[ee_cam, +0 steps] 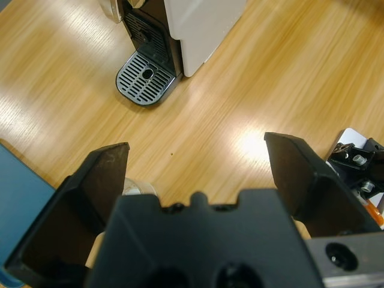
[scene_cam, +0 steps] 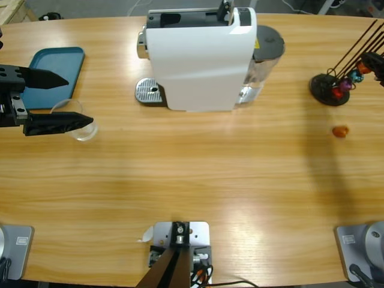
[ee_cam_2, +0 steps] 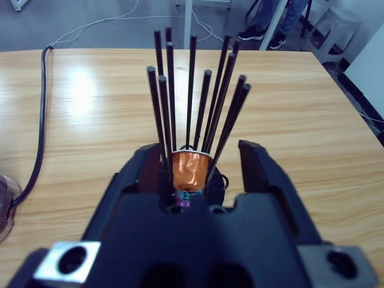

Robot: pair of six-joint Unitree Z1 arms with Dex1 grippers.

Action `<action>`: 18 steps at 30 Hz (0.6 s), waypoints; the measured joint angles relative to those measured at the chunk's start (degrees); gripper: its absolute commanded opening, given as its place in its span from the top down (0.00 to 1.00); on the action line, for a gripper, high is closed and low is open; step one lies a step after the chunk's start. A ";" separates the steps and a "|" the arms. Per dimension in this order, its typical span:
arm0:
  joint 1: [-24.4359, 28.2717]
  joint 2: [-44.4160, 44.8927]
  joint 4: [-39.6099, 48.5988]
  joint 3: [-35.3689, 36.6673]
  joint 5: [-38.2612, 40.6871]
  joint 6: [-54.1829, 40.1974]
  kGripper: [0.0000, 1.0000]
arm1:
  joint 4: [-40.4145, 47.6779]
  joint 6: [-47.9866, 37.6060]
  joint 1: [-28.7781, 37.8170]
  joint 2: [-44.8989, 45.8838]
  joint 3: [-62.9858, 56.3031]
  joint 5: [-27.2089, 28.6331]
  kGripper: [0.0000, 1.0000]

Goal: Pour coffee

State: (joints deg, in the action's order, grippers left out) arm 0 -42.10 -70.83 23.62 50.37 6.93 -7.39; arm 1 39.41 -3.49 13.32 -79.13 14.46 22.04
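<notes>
A clear glass (scene_cam: 67,107) stands on the table at the far left, with my left gripper (scene_cam: 80,99) open and both jaws well above it. In the left wrist view only the glass rim (ee_cam: 138,188) shows beside the left jaw of my left gripper (ee_cam: 197,144). The white coffee machine (scene_cam: 201,57) stands at the back middle, its metal drip tray (scene_cam: 150,91) bare. No coffee shows in any view. My right gripper (ee_cam_2: 198,149) is open around the black rods of the capsule rack (ee_cam_2: 191,90), with an orange capsule (ee_cam_2: 191,170) between its jaws.
A blue tray (scene_cam: 54,75) lies behind the glass. The capsule rack (scene_cam: 330,89) stands at the far right with coloured capsules, and my right gripper (scene_cam: 378,65) shows at that edge. A loose orange capsule (scene_cam: 340,131) lies on the table in front of the rack.
</notes>
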 measured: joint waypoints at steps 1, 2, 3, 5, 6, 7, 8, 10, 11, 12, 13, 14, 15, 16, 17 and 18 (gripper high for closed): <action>0.00 0.00 0.00 -0.02 0.00 0.00 0.02 | 0.00 0.00 0.00 0.00 0.00 0.00 0.49; 0.00 0.00 0.00 -0.02 0.00 0.00 0.02 | 0.00 0.00 0.00 0.02 0.00 0.00 0.49; 0.00 0.00 -0.01 -0.02 0.00 0.00 0.02 | -0.07 0.00 0.00 0.16 0.00 0.00 0.49; 0.00 0.00 -0.15 -0.02 0.00 0.00 0.02 | -1.01 0.00 0.00 1.14 0.02 0.00 0.49; 0.00 -0.02 -0.36 -0.02 0.00 0.00 0.02 | -1.79 0.00 0.00 1.95 0.02 0.00 0.49; 0.00 -0.14 -0.55 -0.02 0.00 0.01 0.02 | -2.40 0.00 0.00 2.58 0.02 0.00 0.49; 0.00 -0.32 -0.71 -0.02 0.00 0.01 0.02 | -2.91 0.00 0.00 2.88 0.02 0.00 0.49; 0.00 -0.71 -0.90 -0.02 0.00 0.05 0.02 | -3.45 0.00 0.00 2.92 0.02 0.00 0.49; 0.00 -0.81 -0.96 -0.04 0.00 0.08 0.02 | -3.46 0.00 0.00 2.85 0.02 -0.04 0.49; 0.00 -0.84 -1.01 -0.11 0.00 0.09 0.02 | -3.31 0.00 0.00 2.62 0.02 -0.08 0.49; 0.00 -0.84 -1.02 -0.25 0.00 0.11 0.02 | -2.85 0.00 0.00 2.15 0.01 -0.10 0.49; 0.00 -0.84 -1.02 -0.45 0.00 0.12 0.02 | -2.28 0.00 0.00 1.60 0.01 -0.10 0.49; 0.00 -0.84 -1.02 -0.66 0.00 0.14 0.02 | -1.53 0.00 0.00 1.00 0.01 -0.10 0.49; 0.00 -0.84 -1.02 -0.88 0.00 0.14 0.02 | -1.06 0.00 0.00 0.33 0.01 -0.10 0.49; 0.00 -0.84 -1.02 -0.98 0.00 0.14 0.02 | -0.85 0.00 0.00 -0.32 0.01 -0.09 0.48; 0.00 -0.84 -1.04 -1.00 0.00 0.14 0.02 | -0.85 0.00 0.00 -0.42 0.00 -0.09 0.47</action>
State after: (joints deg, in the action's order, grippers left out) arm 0 -42.11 -71.67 22.58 49.37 6.93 -7.25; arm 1 38.56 -3.49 13.31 -79.54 14.47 21.94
